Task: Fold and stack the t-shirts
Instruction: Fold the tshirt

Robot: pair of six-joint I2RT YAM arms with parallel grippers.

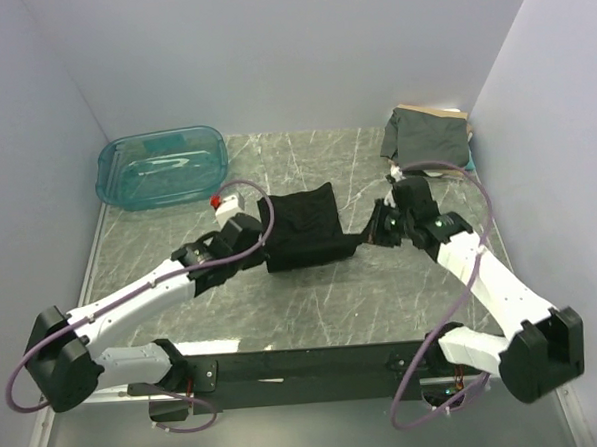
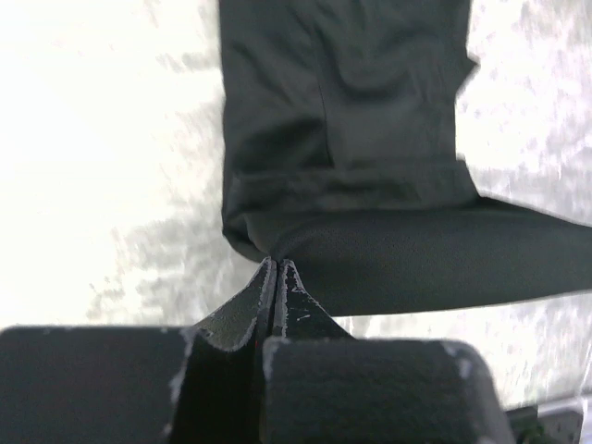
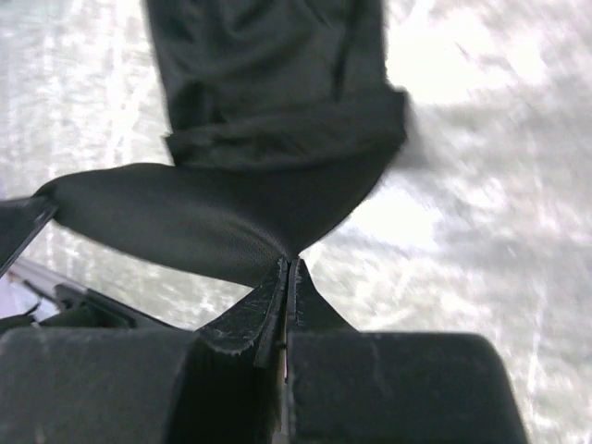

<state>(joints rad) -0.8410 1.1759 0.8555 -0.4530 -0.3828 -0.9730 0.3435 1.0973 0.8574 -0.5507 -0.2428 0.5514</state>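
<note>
Only the top view shows folded t-shirts upper right. Wrist views show left end effector and right end effector pinching the black t-shirt, mid-frame; both arms angle inward.

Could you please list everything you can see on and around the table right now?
black t-shirt: one, black, middle of the table, partly folded, pinched at two near corners.
pile of shirts: count unclear, dark grey-green on top with a tan edge behind, far right corner.
bin: one, translucent teal, far left corner.
table: one, grey-green marbled, under everything.
cables: two, purple, looping along the arms.
arms: two, white and black, bolted at the near edge.
left claw: black, shut on the black t-shirt's left corner.
right claw: black, shut on its right corner.
</note>
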